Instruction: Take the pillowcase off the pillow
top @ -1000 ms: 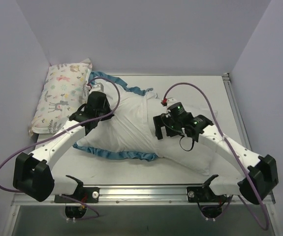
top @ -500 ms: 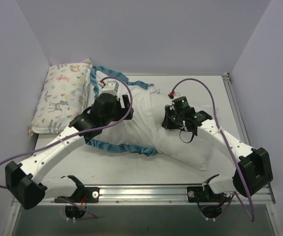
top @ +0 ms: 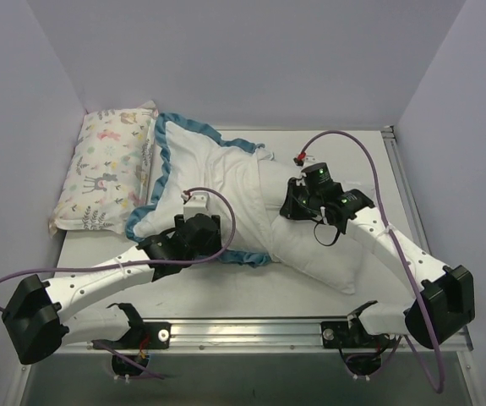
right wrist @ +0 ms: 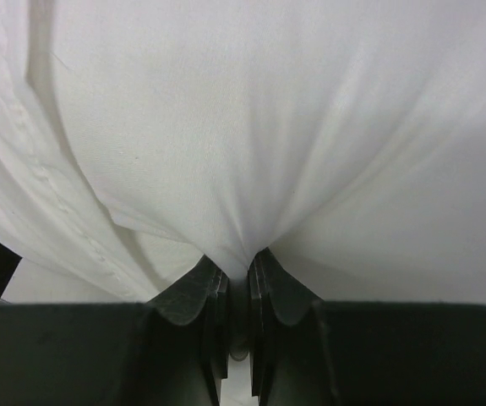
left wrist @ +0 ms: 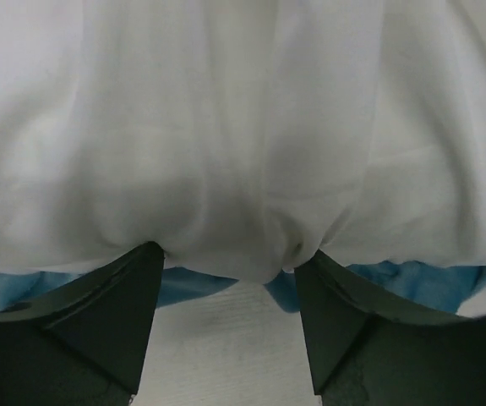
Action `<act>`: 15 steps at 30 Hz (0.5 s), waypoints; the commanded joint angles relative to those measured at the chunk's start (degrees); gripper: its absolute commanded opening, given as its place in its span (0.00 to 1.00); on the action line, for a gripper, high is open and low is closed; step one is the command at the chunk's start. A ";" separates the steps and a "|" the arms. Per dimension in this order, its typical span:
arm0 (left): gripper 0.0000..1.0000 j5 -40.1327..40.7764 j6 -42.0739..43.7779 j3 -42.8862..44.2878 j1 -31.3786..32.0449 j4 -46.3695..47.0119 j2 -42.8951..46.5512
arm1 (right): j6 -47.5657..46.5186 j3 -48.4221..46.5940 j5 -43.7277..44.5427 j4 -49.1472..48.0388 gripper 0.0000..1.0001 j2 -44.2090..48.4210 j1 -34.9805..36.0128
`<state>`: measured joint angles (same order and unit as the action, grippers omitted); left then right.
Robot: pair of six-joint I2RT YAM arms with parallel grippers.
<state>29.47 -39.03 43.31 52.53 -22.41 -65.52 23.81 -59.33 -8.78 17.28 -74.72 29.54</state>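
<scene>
I judge this about half done. The plump plain white rectangular pillow (top: pixel 327 254) juts rightward out of the white fabric pillowcase with blue ruffled trim (top: pixel 209 173), and its other half is inside. Both lie on the pale worktop (top: pixel 335 144). The right end effector (right wrist: pixel 237 262) is clenched on a pinch of pillow cloth. The left end effector (left wrist: pixel 230 254) is released, straddling the pillowcase's near edge. The cover has yet to be drawn fully off.

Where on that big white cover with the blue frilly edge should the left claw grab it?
Probably the slack fabric of the white, blue-ruffled pillowcase at its near edge, coming from the near side: it bulges loosely there between the fingers of the open left gripper.
</scene>
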 commanded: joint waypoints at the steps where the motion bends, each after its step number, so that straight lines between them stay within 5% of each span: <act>1: 0.68 4.19 -0.44 1.25 0.29 6.24 -1.36 | -0.87 -2.63 3.06 3.46 0.00 2.21 -0.71; 3: 0.51 5.32 -0.79 1.34 0.20 5.28 -1.63 | -1.48 -3.68 4.55 4.69 0.00 2.38 -0.97; 4: 0.25 5.85 -1.14 1.43 0.11 4.58 -1.63 | -1.58 -4.03 4.90 5.04 0.00 2.47 -1.15; 6: 0.03 8.21 -3.06 2.56 -1.02 -0.05 -1.72 | -1.75 -4.83 5.69 6.27 0.00 2.65 -1.76; 15: 0.00 10.25 -5.98 2.04 -16.57 -9.05 8.64 | -1.23 -11.68 4.82 10.93 0.00 2.56 -13.62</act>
<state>34.61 -44.71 44.75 41.74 -25.47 -62.22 22.83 -66.61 -8.47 25.10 -74.24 20.58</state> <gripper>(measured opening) 0.008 0.099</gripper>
